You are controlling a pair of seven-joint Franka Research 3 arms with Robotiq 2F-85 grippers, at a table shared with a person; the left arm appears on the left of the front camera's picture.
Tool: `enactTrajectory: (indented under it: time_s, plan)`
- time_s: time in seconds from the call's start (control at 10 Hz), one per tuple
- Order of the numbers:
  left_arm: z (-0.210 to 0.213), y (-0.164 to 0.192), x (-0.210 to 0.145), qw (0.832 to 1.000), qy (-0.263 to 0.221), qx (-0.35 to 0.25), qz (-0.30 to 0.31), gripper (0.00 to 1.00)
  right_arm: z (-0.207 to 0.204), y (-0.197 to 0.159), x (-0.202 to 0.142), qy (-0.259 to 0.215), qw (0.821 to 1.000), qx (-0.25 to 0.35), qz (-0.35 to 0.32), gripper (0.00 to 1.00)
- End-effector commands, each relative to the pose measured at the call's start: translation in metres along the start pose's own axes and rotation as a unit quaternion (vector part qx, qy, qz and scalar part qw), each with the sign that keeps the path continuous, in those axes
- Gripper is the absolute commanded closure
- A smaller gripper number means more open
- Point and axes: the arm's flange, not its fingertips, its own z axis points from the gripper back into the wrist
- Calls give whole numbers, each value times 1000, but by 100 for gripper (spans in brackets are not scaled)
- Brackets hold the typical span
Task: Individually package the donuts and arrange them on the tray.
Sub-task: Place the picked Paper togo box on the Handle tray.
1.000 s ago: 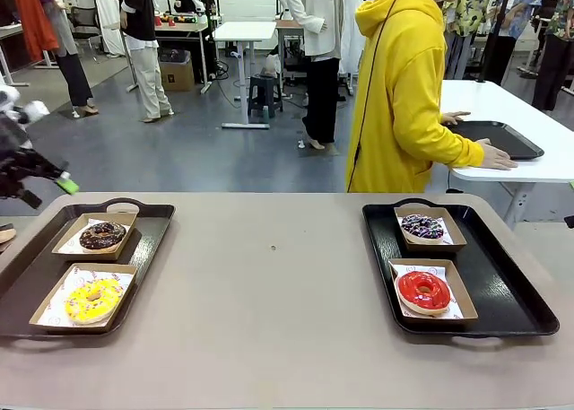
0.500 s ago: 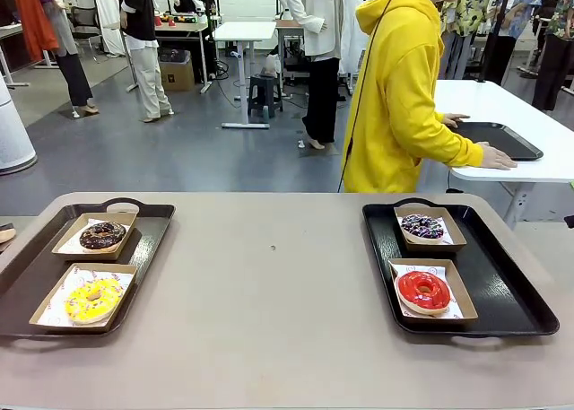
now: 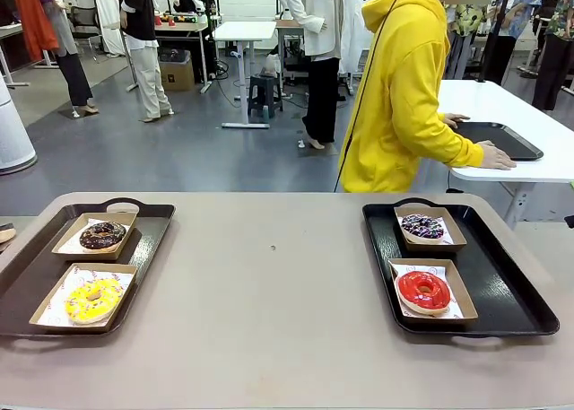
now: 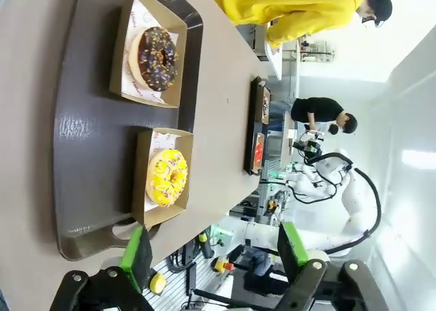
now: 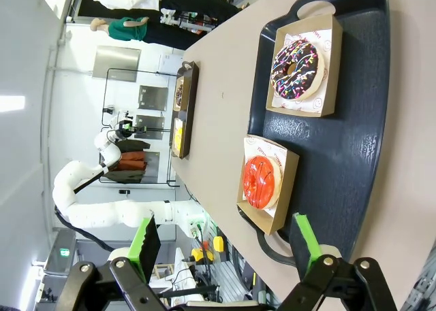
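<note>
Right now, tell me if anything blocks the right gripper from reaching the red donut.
Nothing visible does. The right gripper is open, raised beside the tray, with clear space down to the red donut in its box.

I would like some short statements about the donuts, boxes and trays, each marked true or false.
1. Each donut sits in its own cardboard box. True.
2. The red donut shares the right tray with the purple-sprinkled donut. True.
3. The yellow donut lies on the bare table. False: it is in a box on the left tray.
4. The chocolate donut is nearer the robot than the yellow one. False: it lies farther, toward the person.
5. The left gripper holds a donut. False: its jaws are open and empty.
</note>
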Motion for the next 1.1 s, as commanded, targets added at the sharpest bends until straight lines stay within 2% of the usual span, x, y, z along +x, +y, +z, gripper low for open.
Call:
enactTrajectory:
  time_s: [0.0, 0.1, 1.0]
  plan:
    - [8, 9, 19, 1000, 2, -16, 11, 3, 0, 1, -1, 2, 1000, 4, 1, 0]
    - [0, 0, 0, 1000, 0, 0, 0, 3, 0, 1, -1, 2, 1000, 4, 1, 0]
    - [0, 0, 0, 1000, 0, 0, 0, 3, 0, 1, -1, 2, 1000, 4, 1, 0]
